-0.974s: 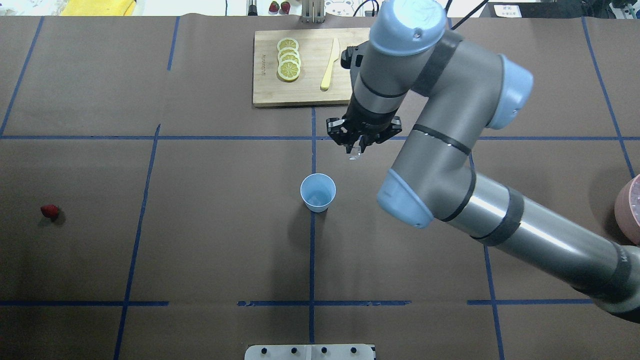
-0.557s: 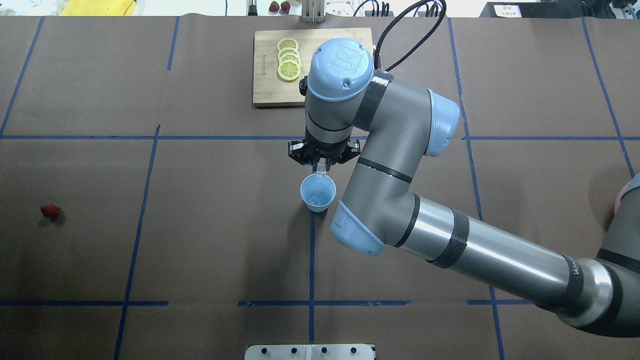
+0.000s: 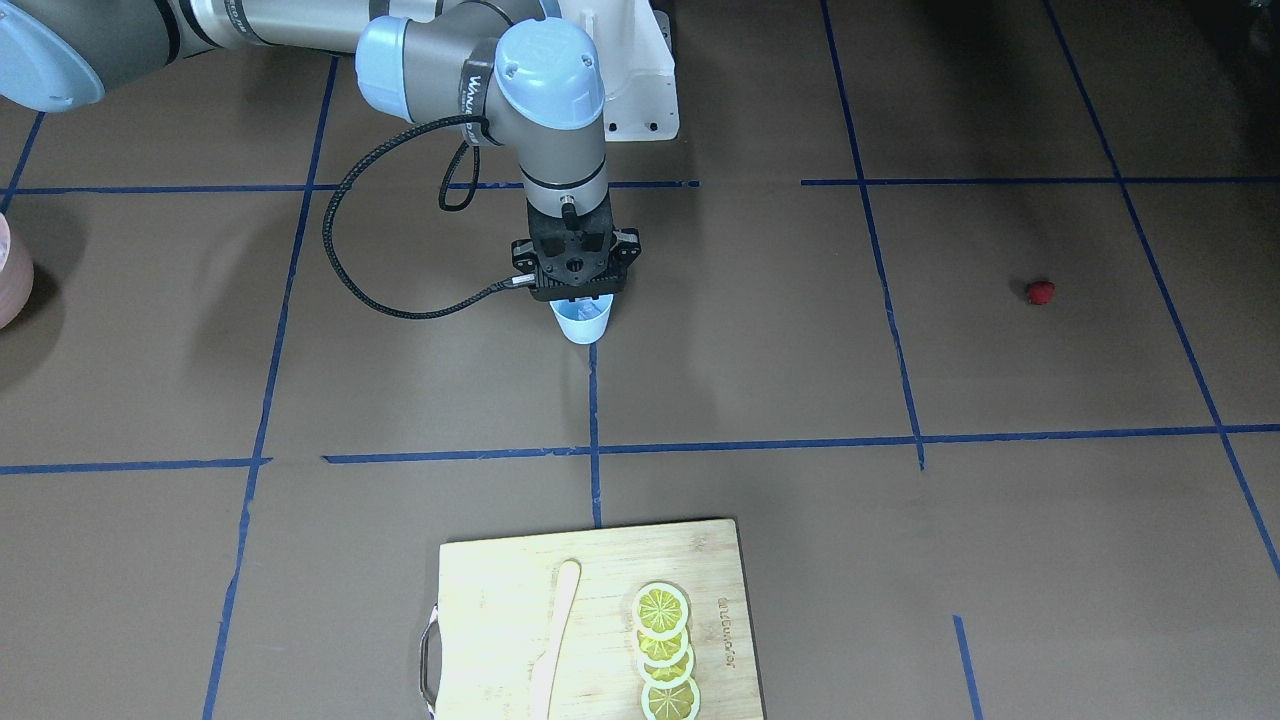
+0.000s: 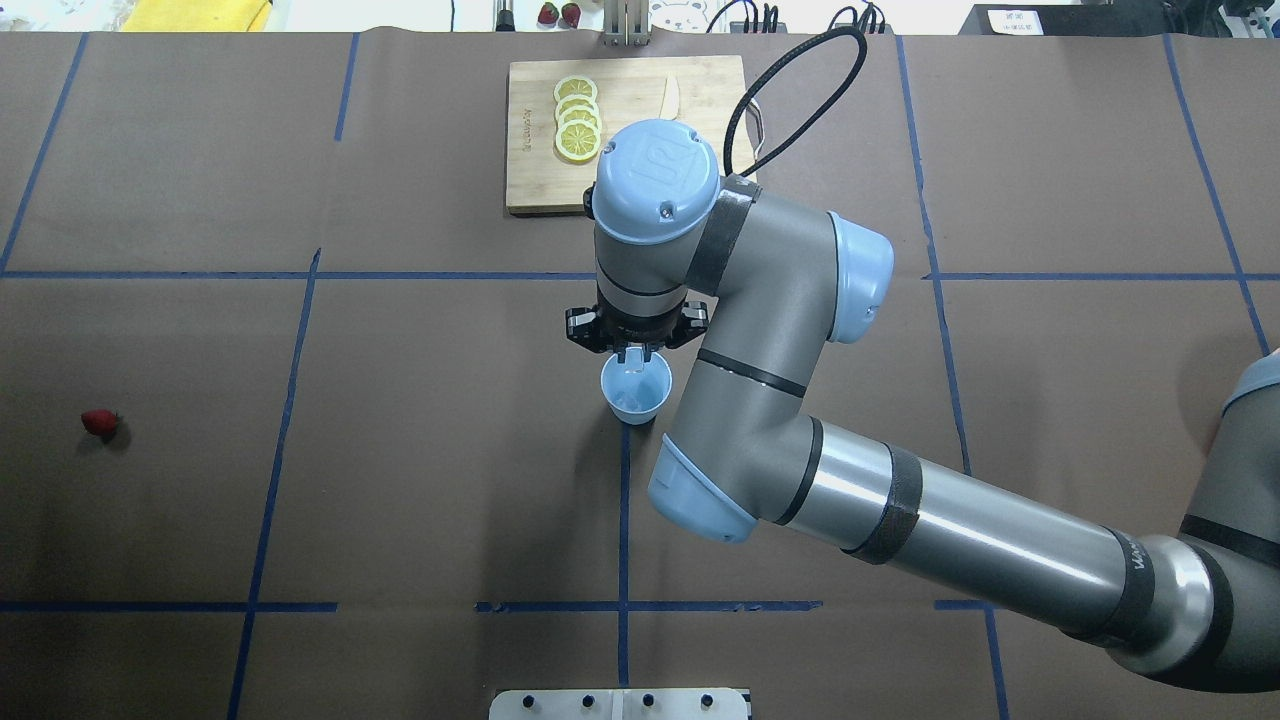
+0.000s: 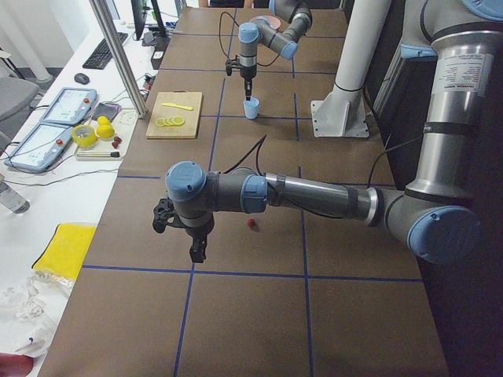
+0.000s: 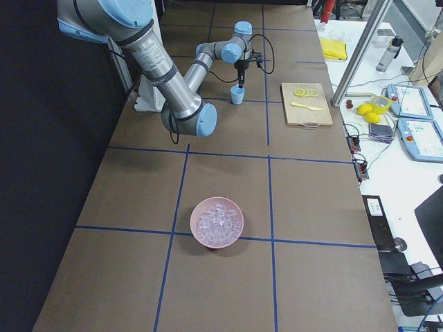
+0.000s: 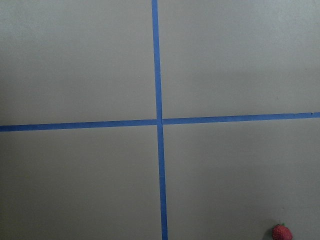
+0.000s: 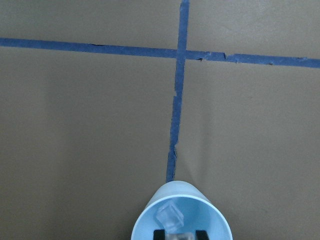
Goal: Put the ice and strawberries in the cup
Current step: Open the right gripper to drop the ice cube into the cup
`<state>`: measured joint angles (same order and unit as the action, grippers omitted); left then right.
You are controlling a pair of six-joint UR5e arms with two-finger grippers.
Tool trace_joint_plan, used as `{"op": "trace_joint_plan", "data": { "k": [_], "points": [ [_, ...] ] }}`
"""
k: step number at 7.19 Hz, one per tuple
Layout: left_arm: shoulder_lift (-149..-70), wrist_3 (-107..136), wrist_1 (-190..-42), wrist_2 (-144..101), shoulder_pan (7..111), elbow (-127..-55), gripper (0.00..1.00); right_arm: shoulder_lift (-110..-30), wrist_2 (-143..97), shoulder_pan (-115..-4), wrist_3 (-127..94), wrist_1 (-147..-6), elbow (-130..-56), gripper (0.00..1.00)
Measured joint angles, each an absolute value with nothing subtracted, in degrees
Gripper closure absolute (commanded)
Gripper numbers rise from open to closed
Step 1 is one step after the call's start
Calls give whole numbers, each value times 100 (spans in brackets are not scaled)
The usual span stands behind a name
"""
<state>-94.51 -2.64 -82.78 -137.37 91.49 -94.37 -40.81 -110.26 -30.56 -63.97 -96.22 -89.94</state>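
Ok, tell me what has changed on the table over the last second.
The right arm swung from beside the cutting board toward the robot and to its left, bringing the right gripper over the far rim of the cup. It seems still pinched on its ice cube; nothing was clearly let go. The cup, strawberry, cutting board and lemon slices stayed put.
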Motion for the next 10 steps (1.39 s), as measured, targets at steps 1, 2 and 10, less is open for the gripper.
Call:
{"op": "trace_joint_plan", "data": {
  "k": [1, 2, 10],
  "points": [
    [-9454, -264, -8274, -13737, 9149, -9438, 0, -4082, -11023, -3053, -6398, -9623, -8993, 51],
    [-9462, -264, -8272, -13737, 9150, -9437, 0, -4081, -11020, -3051, -6398, -9620, -8997, 37],
    [-9483, -264, -8268, -13734, 9149, -9439, 0, -4292, -11021, -3253, -6387, -9633, -9453, 1]
  ]
}}
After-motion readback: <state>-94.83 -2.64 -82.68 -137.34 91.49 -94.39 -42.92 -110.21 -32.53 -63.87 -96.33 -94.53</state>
